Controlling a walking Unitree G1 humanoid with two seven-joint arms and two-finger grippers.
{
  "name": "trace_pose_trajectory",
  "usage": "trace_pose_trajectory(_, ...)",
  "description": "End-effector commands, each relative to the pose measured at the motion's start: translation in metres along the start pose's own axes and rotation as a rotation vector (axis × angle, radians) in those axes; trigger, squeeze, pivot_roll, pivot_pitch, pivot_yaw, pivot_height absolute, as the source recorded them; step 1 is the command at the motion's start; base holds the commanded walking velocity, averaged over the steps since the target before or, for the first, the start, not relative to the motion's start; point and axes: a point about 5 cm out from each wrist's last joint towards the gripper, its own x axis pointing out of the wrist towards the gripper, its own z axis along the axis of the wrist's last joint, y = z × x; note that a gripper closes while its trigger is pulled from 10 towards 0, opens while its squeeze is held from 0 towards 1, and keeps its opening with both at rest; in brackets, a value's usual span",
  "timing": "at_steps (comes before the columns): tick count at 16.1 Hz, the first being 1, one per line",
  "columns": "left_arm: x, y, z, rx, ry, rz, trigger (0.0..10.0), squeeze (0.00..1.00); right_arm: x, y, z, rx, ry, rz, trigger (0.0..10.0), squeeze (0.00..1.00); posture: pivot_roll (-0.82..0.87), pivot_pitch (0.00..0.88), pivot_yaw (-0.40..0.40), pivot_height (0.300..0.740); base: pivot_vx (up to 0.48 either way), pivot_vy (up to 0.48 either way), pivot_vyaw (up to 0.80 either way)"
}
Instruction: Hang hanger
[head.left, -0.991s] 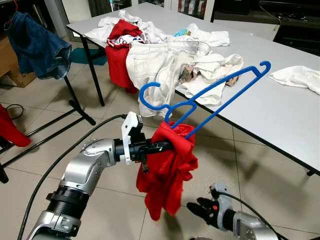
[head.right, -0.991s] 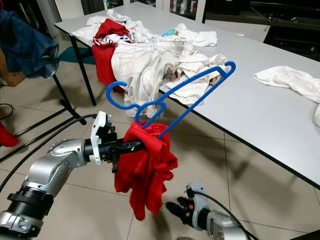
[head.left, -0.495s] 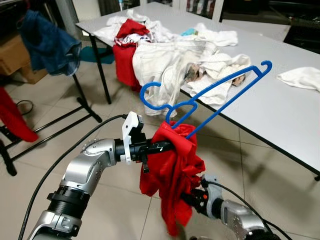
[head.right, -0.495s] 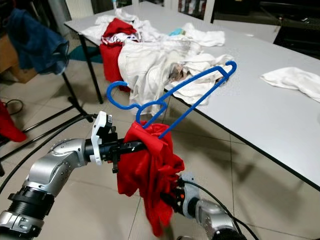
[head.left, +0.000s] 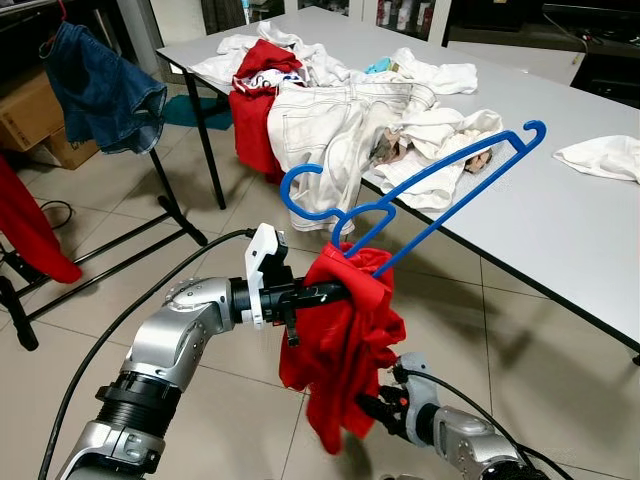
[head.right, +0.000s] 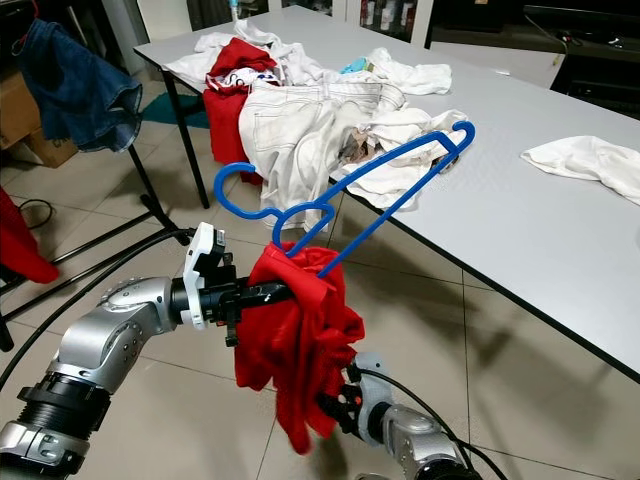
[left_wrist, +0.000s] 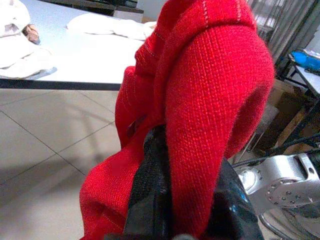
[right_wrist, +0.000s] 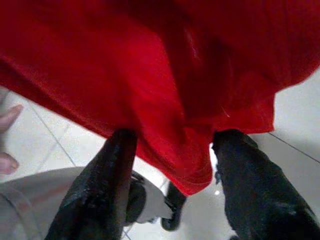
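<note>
A blue plastic hanger (head.left: 440, 185) sticks up at a slant out of a bunched red garment (head.left: 345, 340), its hook toward the table. My left gripper (head.left: 325, 292) is held out level in front of me, shut on the red garment, which drapes over its black fingers (left_wrist: 150, 200). Lower down, my right gripper (head.left: 372, 408) is open at the garment's hanging hem. In the right wrist view the red cloth (right_wrist: 165, 75) hangs between its two spread fingers (right_wrist: 107, 185).
A grey table (head.left: 560, 230) stands right ahead with a heap of white and red clothes (head.left: 330, 110) and a white cloth (head.left: 600, 155). At the left a denim garment (head.left: 100, 90) hangs on a black rack (head.left: 120, 250), near a cardboard box (head.left: 30, 110). Tiled floor below.
My right gripper has moved left from beside the red garment to its hanging hem, which has swung a little. The left gripper and hanger have held still; the camera shifted slightly.
</note>
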Motion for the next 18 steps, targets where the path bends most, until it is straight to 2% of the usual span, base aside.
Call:
trace_pose_trajectory(1, 0.003, 0.002, 0.01, 0.044, -0.009, -0.014, 10.0, 0.0, 0.002, 0.0, 0.006, -0.009, -0.013, 0.003, 4.8, 0.0, -0.11, 0.0, 0.062, 0.74, 0.0, 0.0, 0.0)
trace_pose_trajectory(2, 0.003, 0.002, 0.01, 0.046, -0.009, -0.014, 10.0, 0.0, 0.003, 0.001, 0.009, -0.021, -0.018, 0.0, 10.0, 0.0, -0.11, 0.0, 0.062, 0.74, 0.0, 0.0, 0.0)
trace_pose_trajectory(3, 0.003, 0.002, 0.01, 0.047, -0.01, -0.014, 10.0, 0.0, 0.005, 0.004, 0.012, -0.019, -0.029, 0.01, 9.2, 0.0, -0.11, 0.0, 0.062, 0.74, 0.0, 0.0, 0.0)
trace_pose_trajectory(4, 0.003, 0.002, 0.01, 0.047, -0.01, -0.014, 10.0, 0.0, 0.006, 0.004, 0.013, -0.018, -0.032, 0.014, 9.2, 0.0, -0.11, 0.0, 0.062, 0.74, 0.0, 0.0, 0.0)
trace_pose_trajectory(5, 0.003, 0.002, 0.01, 0.048, -0.01, -0.013, 10.0, 0.0, 0.007, 0.007, 0.014, -0.012, -0.043, 0.03, 0.0, 0.0, -0.11, 0.0, 0.06, 0.74, 0.0, 0.0, 0.0)
trace_pose_trajectory(7, 0.002, 0.002, 0.009, 0.048, -0.012, -0.008, 10.0, 0.0, 0.009, 0.012, 0.015, -0.018, -0.057, 0.072, 0.0, 0.0, -0.1, 0.0, 0.056, 0.74, 0.0, 0.0, 0.0)
trace_pose_trajectory(10, 0.001, 0.001, 0.009, 0.047, -0.014, -0.004, 10.0, 0.0, 0.009, 0.013, 0.016, -0.025, -0.075, 0.081, 0.0, 0.0, -0.09, 0.0, 0.053, 0.74, 0.0, 0.0, 0.0)
trace_pose_trajectory(15, 0.0, 0.002, 0.008, 0.045, -0.021, 0.011, 10.0, 0.0, -0.005, -0.008, 0.026, 0.049, -0.195, 0.016, 0.0, 0.0, -0.1, 0.0, 0.047, 0.74, 0.0, 0.0, 0.0)
trace_pose_trajectory(18, 0.001, 0.002, 0.008, 0.046, -0.024, 0.012, 10.0, 0.0, -0.01, -0.009, 0.024, 0.074, -0.247, 0.056, 0.0, 0.0, -0.1, 0.0, 0.047, 0.74, 0.0, 0.0, 0.0)
